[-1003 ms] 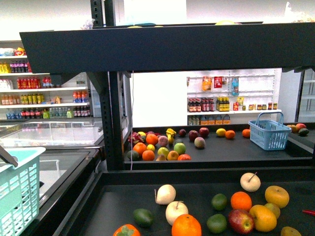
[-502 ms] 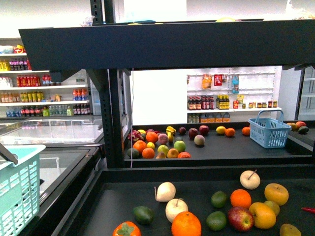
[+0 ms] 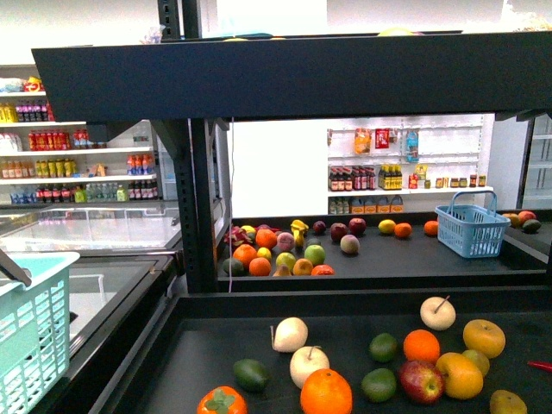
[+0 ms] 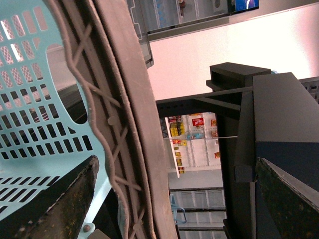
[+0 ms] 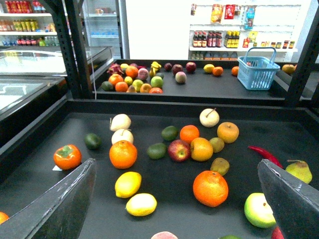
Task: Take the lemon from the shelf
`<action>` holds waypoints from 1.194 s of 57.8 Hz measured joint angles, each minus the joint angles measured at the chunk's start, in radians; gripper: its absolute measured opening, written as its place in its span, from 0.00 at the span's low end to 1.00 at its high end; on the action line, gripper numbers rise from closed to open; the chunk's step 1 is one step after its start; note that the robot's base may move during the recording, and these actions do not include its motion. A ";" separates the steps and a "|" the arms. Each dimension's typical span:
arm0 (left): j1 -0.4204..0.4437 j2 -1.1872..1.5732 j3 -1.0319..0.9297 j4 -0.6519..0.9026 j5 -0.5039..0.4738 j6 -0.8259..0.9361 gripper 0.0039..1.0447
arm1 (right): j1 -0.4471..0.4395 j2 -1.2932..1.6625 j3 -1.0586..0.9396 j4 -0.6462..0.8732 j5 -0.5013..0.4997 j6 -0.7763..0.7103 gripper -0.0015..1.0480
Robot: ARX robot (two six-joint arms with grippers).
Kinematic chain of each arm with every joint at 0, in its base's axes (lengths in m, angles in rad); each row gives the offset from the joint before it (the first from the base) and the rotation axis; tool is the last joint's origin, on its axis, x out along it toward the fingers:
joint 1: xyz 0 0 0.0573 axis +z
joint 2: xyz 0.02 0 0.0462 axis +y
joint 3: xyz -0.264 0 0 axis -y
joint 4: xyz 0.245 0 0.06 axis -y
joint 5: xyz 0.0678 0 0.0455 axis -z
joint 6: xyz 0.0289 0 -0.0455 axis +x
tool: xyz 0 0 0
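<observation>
The lemon (image 5: 128, 184) lies untouched on the dark counter (image 5: 169, 185) of the shelf (image 3: 259, 78), just beside a paler yellow fruit (image 5: 141, 204) and near an orange (image 5: 123, 154), so we judge the picking not yet begun. Our right hand (image 5: 175, 164) hangs above the fruit, spread wide and empty, with the reach, closing and lift all left to do. Our left hand (image 4: 175, 160) is spread wide too, the handle of the turquoise basket (image 4: 40, 109) running between its fingers

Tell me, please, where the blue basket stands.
In the front view, the blue basket stands at the right of the rear tray of the shelf, just right of an orange, in front of the store's bottle shelves.
</observation>
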 joint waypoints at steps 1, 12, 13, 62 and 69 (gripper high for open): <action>-0.001 0.004 0.005 -0.003 -0.004 0.000 0.92 | 0.000 0.000 0.000 0.000 0.000 0.000 0.93; -0.002 0.024 0.034 -0.043 -0.026 0.013 0.73 | 0.000 0.000 0.000 0.000 0.000 0.000 0.93; -0.002 0.026 0.035 -0.046 -0.026 0.015 0.69 | 0.000 0.000 0.000 0.000 0.000 0.000 0.93; -0.032 -0.196 -0.072 -0.216 0.171 0.217 0.11 | 0.000 0.000 0.000 0.000 0.000 0.000 0.93; -0.048 -0.276 -0.097 -0.239 0.257 0.267 0.10 | 0.000 0.000 0.000 0.000 0.000 0.000 0.93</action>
